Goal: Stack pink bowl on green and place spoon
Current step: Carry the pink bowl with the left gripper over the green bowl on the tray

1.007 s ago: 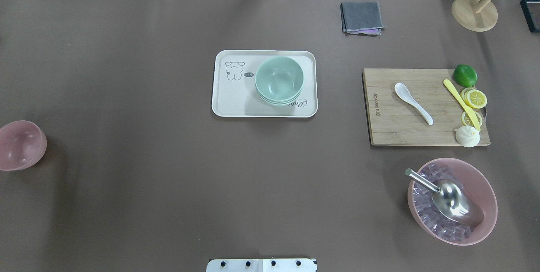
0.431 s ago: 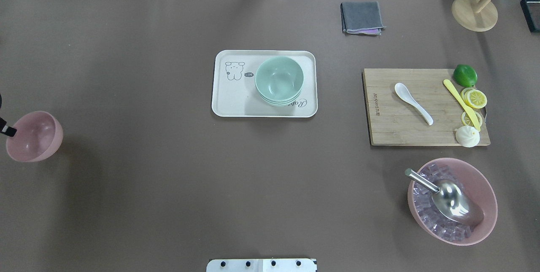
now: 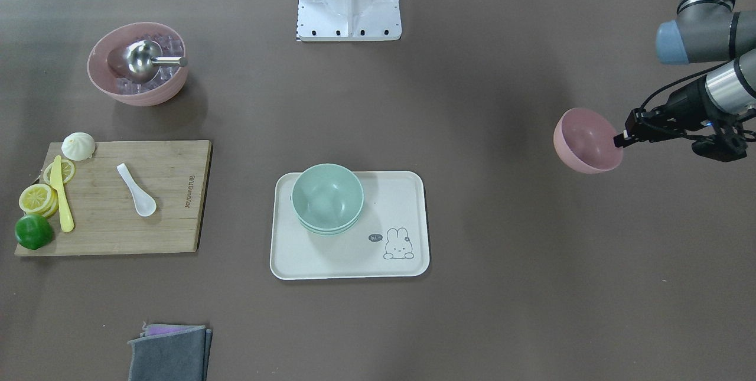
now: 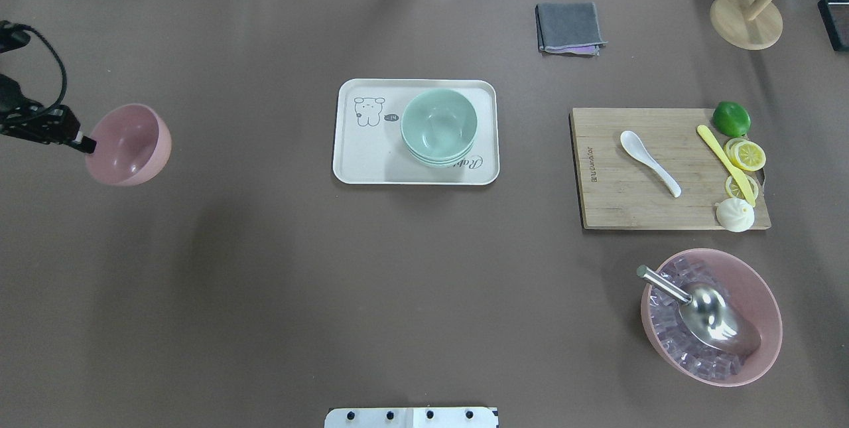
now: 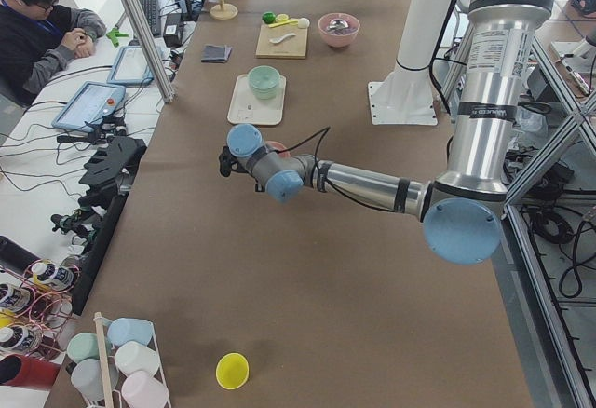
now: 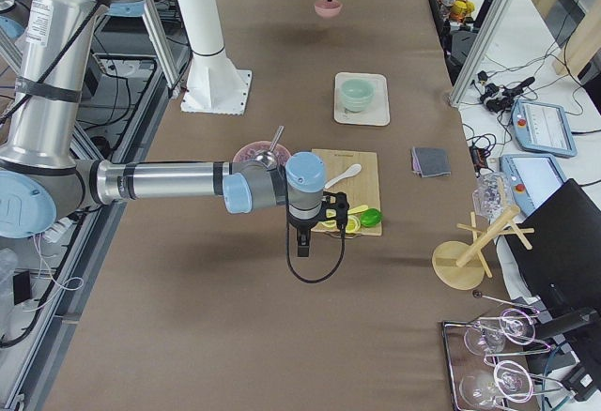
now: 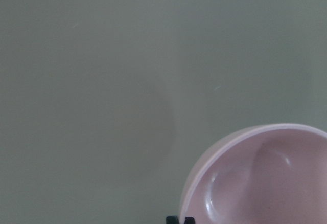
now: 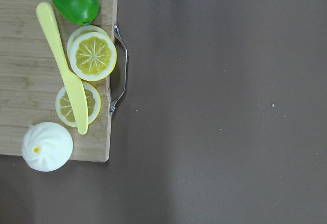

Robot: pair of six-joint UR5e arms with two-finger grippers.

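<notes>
The pink bowl (image 4: 129,144) has moved nearer the green bowl (image 4: 439,124); our left fingers (image 4: 86,144) pinch its rim, so we carry it tilted.

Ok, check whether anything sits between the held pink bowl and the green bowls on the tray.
Nothing visible does. The left gripper holds the pink bowl well clear of the tray, and only bare table lies between the bowl and the green bowls.

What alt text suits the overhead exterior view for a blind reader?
The left arm's jaws hold a pink bowl by its rim at far left, apart from green bowls on a central tray. A white spoon lies on a cutting board.
</notes>
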